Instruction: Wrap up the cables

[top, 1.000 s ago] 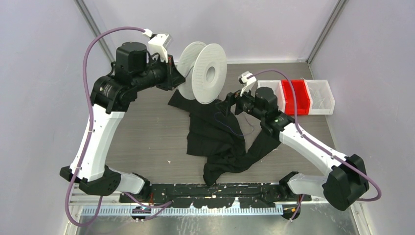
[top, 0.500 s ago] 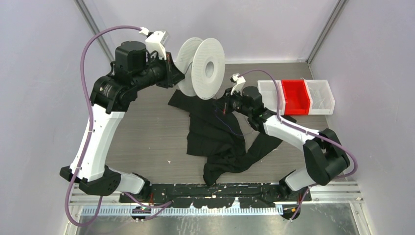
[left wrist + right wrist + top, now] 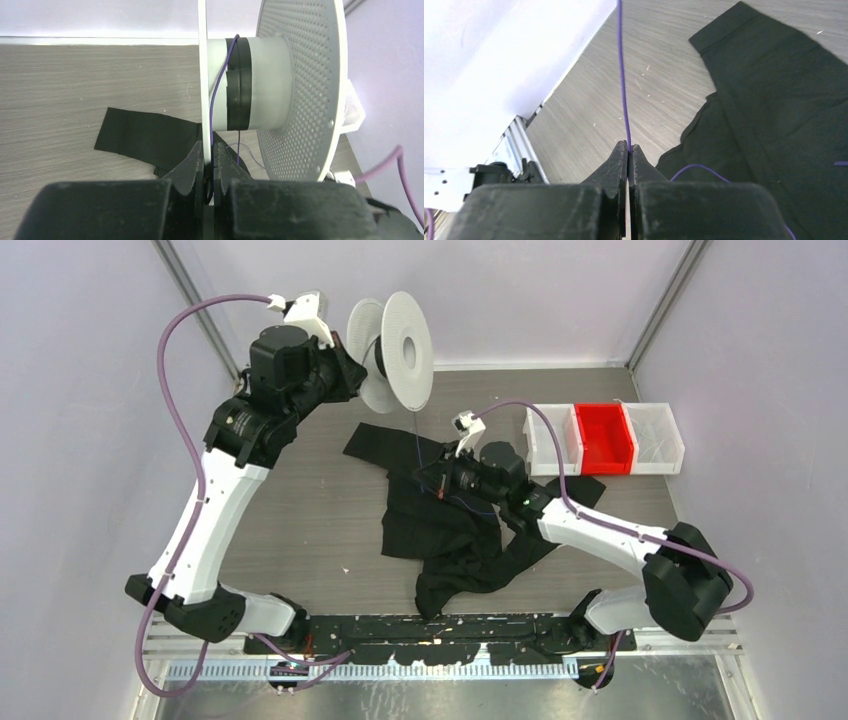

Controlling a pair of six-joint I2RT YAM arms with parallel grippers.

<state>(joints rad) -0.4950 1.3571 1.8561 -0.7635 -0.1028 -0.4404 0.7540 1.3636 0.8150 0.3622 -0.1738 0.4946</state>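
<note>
Right wrist view: the right gripper [image 3: 628,148] is pinched shut on the thin purple cable [image 3: 622,75] above the black cloth [image 3: 774,110]. The strand runs straight up to the spool [image 3: 400,320], with the left gripper [image 3: 209,151] clamped on its white rim.

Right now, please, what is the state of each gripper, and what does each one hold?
Left gripper: closed on the rim of the white spool.
Right gripper: closed on the thin purple cable.
</note>
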